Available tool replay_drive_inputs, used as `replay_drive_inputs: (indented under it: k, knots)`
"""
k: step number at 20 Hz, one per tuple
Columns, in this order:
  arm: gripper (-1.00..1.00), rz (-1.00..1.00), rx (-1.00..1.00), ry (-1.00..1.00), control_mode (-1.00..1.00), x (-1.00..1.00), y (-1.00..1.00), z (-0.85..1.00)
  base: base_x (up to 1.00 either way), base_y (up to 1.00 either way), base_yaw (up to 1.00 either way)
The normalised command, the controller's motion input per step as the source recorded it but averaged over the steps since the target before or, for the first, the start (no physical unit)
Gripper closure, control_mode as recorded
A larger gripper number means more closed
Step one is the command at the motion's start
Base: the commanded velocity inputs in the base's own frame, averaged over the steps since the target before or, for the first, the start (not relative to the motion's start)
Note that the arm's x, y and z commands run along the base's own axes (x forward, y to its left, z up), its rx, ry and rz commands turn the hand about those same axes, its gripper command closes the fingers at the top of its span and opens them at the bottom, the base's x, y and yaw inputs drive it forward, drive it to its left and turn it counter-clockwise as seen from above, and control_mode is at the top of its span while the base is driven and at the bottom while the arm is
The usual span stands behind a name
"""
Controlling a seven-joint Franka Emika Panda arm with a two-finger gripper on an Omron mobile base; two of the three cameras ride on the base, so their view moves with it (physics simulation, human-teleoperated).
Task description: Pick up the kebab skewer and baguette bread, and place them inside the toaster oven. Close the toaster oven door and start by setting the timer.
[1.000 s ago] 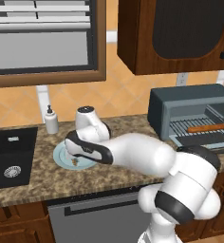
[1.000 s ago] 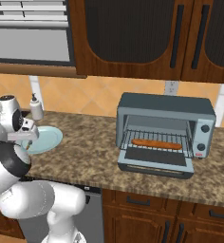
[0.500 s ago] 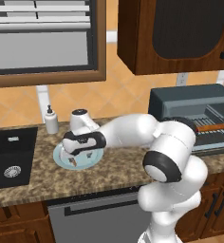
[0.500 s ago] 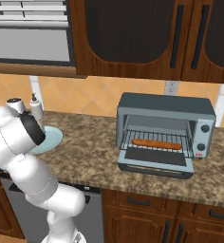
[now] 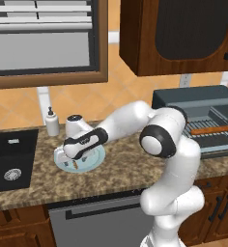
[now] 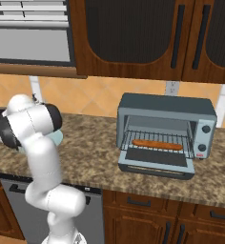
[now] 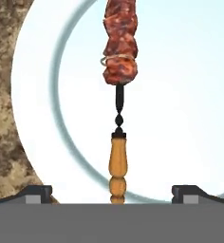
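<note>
Changes vs. earlier frames: the arm has swung further left and lower over the plate [image 5: 94,161]; the elbow joint now stands mid-frame in the left base view, where 1 s ago it sat lower right. In the right base view the hand has gone off toward the left edge. Cameras steady; counter [image 6: 95,152], oven and plate unmoved.

Gripper [image 7: 112,192]: jaws wide apart, nothing between the pads, poised just above the plate. Fingertips [image 7: 35,193] straddle the skewer's wooden handle end without touching it, as far as the hand view shows.

Count:
- Kebab skewer [image 7: 118,85]: 1. Lies flat on the plate, meat chunks at the far end, turned wood handle toward the gripper. In the left base view it's a small brown speck on the plate under the hand.
- Baguette bread [image 6: 157,144]: 1. Already on the wire rack inside the toaster oven [image 6: 167,107], lying lengthwise.
- Toaster oven door [image 6: 155,167]: 1, hanging open, dropped forward over the counter.
- Plate: 1, pale blue, round, on the counter right of the sink [image 5: 9,164].
- Soap bottle [image 5: 51,123]: 1, at the wall behind the plate.
- Dials on oven's right panel: 2 visible.
</note>
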Motion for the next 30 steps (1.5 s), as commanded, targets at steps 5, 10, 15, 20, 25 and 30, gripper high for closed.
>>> replay_drive_inputs:
  k: [5,10,15,20,25,30]
  knots:
    - [-1.00,0.00,0.00,0.03,-1.00,0.22,0.13,-0.26,0.00,0.00,0.00]
    - [-1.00,0.00,-0.01,0.06,-1.00,0.18,0.00,-0.17,0.00,0.00,0.00]
    - [-1.00,0.00,-0.02,0.04,-1.00,0.16,0.00,-0.22,0.00,0.00,0.00]
    - [-1.00,0.00,-0.02,0.00,-1.00,0.02,-0.01,-0.22,0.00,0.00,0.00]
    - [-1.00,0.00,0.00,0.00,-1.00,0.00,-0.25,-0.28,0.00,0.00,0.00]
    - [-1.00,0.00,0.00,0.00,-1.00,0.00,-0.39,-0.46,0.00,0.00,0.00]
